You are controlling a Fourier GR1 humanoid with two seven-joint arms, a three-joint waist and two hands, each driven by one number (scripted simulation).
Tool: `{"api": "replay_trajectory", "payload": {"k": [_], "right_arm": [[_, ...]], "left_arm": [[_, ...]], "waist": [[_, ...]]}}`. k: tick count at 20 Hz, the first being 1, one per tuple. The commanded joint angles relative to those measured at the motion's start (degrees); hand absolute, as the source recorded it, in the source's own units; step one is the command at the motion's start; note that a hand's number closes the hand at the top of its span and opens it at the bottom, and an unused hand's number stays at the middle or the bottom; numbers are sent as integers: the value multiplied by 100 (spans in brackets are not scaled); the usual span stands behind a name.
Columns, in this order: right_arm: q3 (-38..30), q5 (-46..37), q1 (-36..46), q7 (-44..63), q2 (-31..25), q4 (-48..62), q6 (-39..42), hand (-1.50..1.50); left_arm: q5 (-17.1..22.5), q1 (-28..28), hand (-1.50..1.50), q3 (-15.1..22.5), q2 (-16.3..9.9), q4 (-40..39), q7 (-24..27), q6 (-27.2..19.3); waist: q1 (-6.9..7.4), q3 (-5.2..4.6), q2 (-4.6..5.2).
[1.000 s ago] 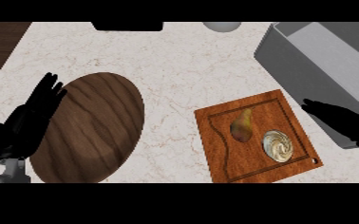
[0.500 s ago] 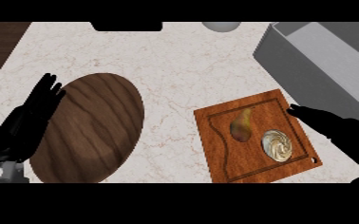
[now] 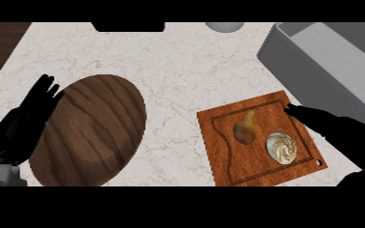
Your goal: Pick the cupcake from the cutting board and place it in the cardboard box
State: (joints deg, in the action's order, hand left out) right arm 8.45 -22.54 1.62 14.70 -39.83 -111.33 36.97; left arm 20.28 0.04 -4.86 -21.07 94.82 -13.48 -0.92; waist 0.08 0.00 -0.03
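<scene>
The right hand (image 3: 329, 124) had moved leftward since half a second earlier, its straight, open fingers now reaching over the upper right edge of the cutting board (image 3: 235, 166), holding nothing. The cupcake (image 3: 282, 148) sat unmoved on the board's right side, just below those fingers, beside a pear (image 3: 246, 127). The left hand (image 3: 28, 118) stayed open by the oval wooden board (image 3: 92, 130). The cardboard box (image 3: 314, 60) stood at upper right.

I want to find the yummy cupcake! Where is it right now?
In the head view, the cupcake sits on the cutting board at the lower right, just right of the pear, with the right hand close beside it.
</scene>
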Motion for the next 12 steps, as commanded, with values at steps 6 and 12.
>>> {"api": "replay_trajectory", "payload": {"k": [6, 12], "right_arm": [[202, -1035, 333, -284, 760, 318, 7, -150], [30, -1241, 316, -87, 849, 80, 555, -150]], "left_arm": [[-231, 107, 0, -180, 293, 60, -6, 164], [-397, 64, 0, -235, 415, 223, -182, 179]], "waist": [[17, 0, 3], [7, 0, 1]]}}
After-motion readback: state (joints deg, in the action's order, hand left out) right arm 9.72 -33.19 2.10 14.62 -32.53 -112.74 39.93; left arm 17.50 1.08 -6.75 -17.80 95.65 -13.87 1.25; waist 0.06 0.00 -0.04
